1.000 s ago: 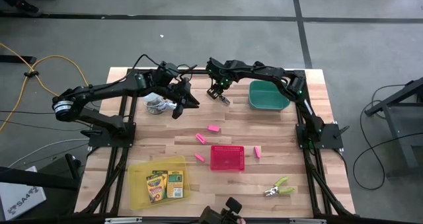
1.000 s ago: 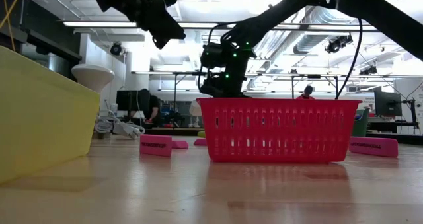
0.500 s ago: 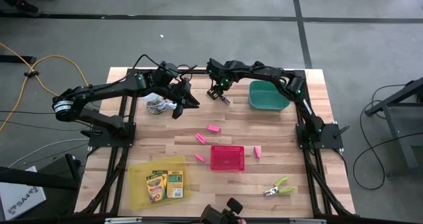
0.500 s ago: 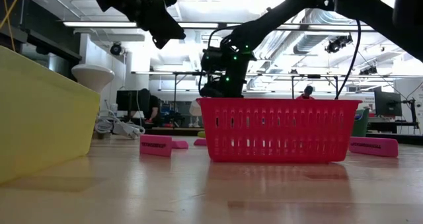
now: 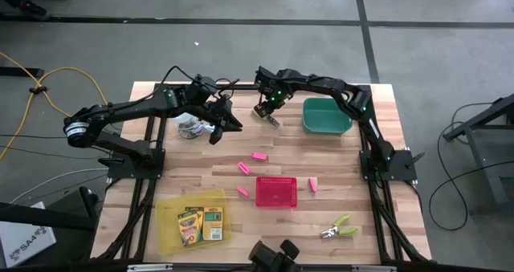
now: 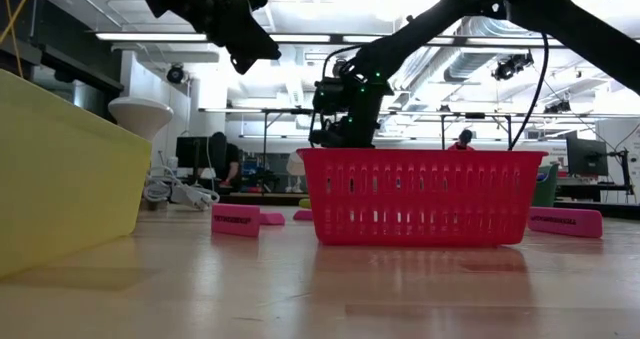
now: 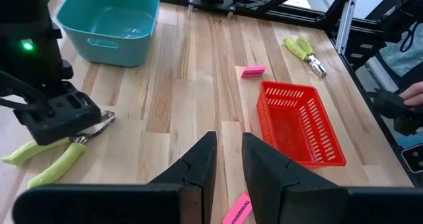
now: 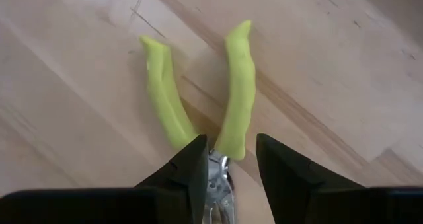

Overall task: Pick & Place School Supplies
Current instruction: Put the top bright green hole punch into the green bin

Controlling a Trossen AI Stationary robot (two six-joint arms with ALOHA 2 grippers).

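Part open over metal-jawed tool [image 8: 218, 112] with curved lime handles, right end effector [image 8: 228, 168]

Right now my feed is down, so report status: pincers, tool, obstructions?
Right pincer part open over lime-green-handled metal pliers tool. Left pincer empty, raised. Nothing blocking.

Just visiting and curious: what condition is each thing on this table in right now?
Right gripper: part open over green-handled tool, handles splayed.
Left gripper: raised, holding nothing.
Red basket: upright, empty.
Green bin: upright, empty.
Yellow tray: holds crayon boxes.
Second green-handled tool: lying untouched.
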